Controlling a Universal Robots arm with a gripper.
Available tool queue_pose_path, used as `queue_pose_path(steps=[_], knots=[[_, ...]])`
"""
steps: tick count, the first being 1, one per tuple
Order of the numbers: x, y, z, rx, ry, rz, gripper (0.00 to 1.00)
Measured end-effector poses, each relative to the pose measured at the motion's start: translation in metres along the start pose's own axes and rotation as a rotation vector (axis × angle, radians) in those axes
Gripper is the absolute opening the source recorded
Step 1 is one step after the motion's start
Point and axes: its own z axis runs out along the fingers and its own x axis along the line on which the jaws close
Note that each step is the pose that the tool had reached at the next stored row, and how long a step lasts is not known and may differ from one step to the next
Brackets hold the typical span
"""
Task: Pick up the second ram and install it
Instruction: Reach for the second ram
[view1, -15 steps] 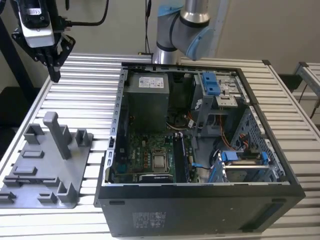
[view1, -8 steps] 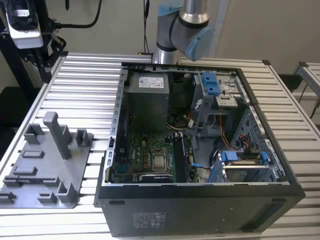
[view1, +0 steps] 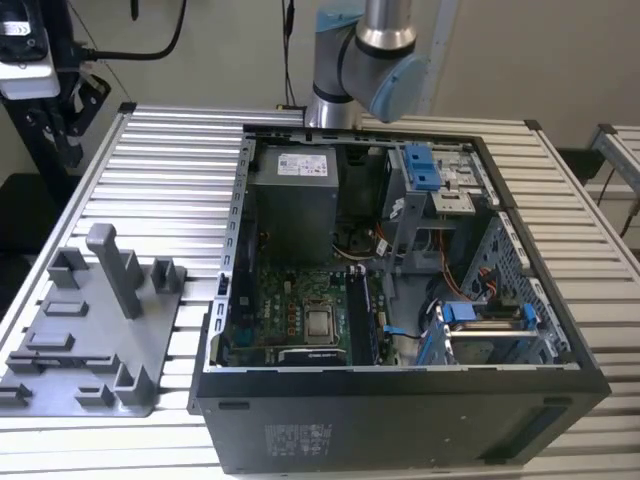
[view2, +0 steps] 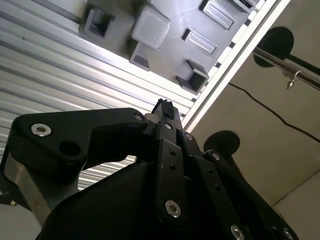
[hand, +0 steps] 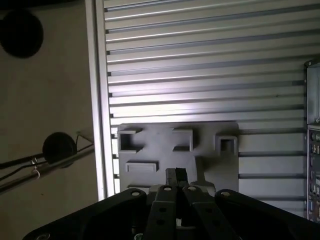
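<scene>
The tool (hand: 176, 175), clenched, hangs over the grey tray (hand: 205, 145); the arm (view1: 375, 60) is cut off overhead.

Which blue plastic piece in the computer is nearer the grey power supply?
The blue piece on the drive cage, close to the power supply; the other blue piece sits farther away.

The exterior view holds one robot arm (view1: 370, 60), one open computer case (view1: 400, 420), one slatted metal table (view1: 170, 150) and one grey fixture tray (view1: 90, 345) carrying a single tall post (view1: 112, 265). Inside the case are one grey power-supply box (view1: 295, 205), one processor (view1: 320, 322) and two blue plastic brackets (view1: 421, 166). Both wrist views show one gripper (hand: 176, 175) (view2: 165, 109) and two round black stand bases (hand: 20, 32) on the floor.
</scene>
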Motion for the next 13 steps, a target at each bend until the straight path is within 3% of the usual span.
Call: queue_pose_path(steps=[2,4,9,13], knots=[[0.0029,-0.0002,0.0004,0.0002,0.0001,-0.001,0.11],[0.0063,-0.0007,0.0010,0.0000,-0.0056,-0.003,0.11],[0.0116,-0.0015,0.0021,-0.0023,-0.0564,-0.011,0.11],[0.0226,-0.0025,0.0063,-0.0029,-0.0694,-0.014,0.11]])
